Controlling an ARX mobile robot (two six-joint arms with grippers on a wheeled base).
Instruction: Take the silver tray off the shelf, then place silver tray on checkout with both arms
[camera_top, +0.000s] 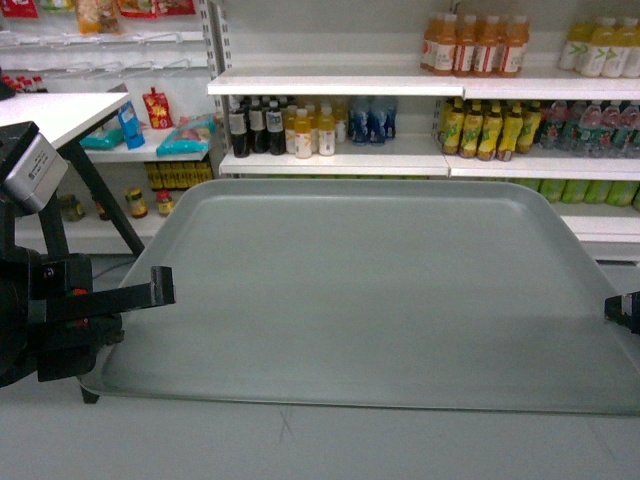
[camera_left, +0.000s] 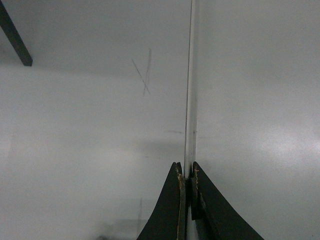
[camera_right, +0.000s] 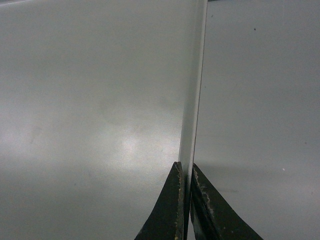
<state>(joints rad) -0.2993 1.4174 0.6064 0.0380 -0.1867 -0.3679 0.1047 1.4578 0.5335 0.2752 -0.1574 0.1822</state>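
Note:
The silver tray is a big grey-green rectangle that fills the middle of the head view, held level between both arms. My left gripper is shut on its left rim and my right gripper on its right rim. In the left wrist view the jaws pinch the thin rim, with the grey floor and its scratch mark beneath. The right wrist view has the jaws clamped on the rim. The floor shows below the tray's near edge. The shelf stands behind.
Drink bottles line the white shelf boards behind the tray, with orange ones higher up. A white side table with black slanted legs stands at the left, snack packets beyond it.

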